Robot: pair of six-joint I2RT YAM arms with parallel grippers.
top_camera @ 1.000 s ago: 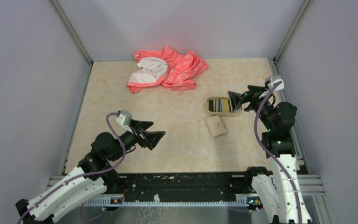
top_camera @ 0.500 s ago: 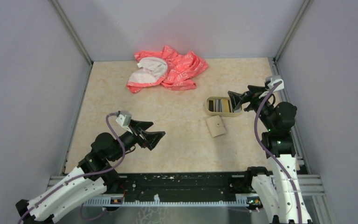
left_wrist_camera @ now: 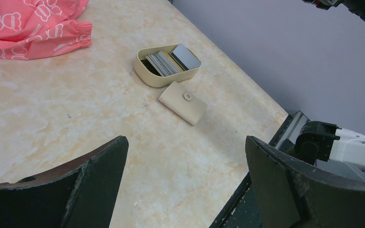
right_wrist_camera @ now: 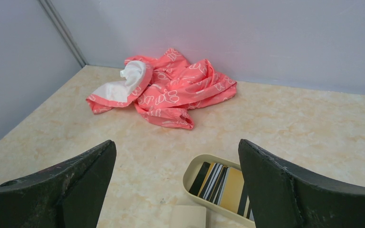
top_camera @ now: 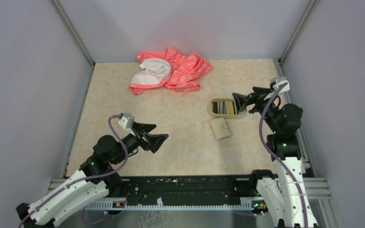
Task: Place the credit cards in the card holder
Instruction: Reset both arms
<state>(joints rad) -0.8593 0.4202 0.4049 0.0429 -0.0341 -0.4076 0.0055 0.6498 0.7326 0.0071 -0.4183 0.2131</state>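
Your right gripper (top_camera: 240, 100) spread wide and empty above the tan tray's (top_camera: 224, 116) right end, credit cards (top_camera: 226, 107) edge-on inside it, closed card holder (top_camera: 220, 128) just beside the tray, your left gripper (top_camera: 159, 139) open too, well apart, pink garment (top_camera: 173, 71) beyond.

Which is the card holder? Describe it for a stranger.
Find the pink cloth at the far wall, then the rimmed tan tray to its right. The card holder lies nearer than the tray: flat, beige, closed by a round snap, no rim.
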